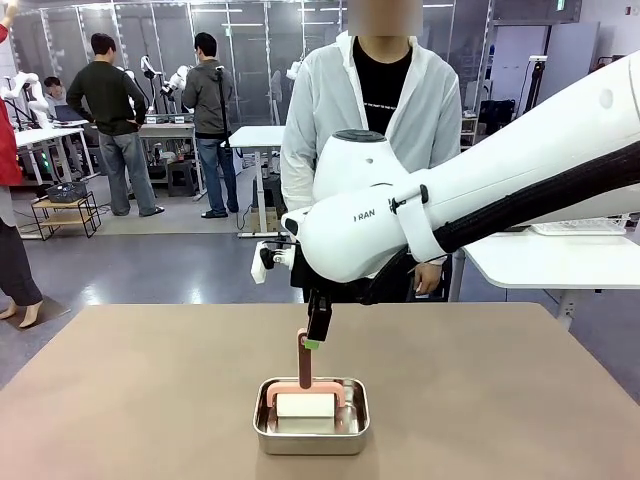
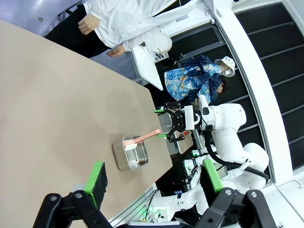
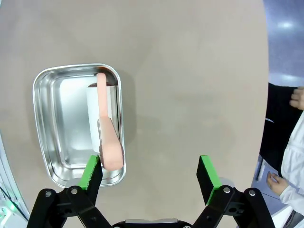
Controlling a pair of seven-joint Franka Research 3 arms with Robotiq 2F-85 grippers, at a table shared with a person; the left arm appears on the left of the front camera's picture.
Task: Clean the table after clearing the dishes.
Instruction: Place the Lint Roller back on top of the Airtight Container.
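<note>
The brownish table carries a small steel pan near its front middle. A white roller lies in the pan, and its pink handle stands up out of it. My right gripper hangs just above the handle's top, open. In the right wrist view my right gripper has wide jaws; the handle lies just inside the left pad, free of any grip. My left gripper is open and holds nothing, well off from the pan. The dishes are out of view.
A person in a white jacket stands at the table's far edge, hands hanging at the sides. A smaller white table stands at the back right. Bare tabletop lies all around the pan.
</note>
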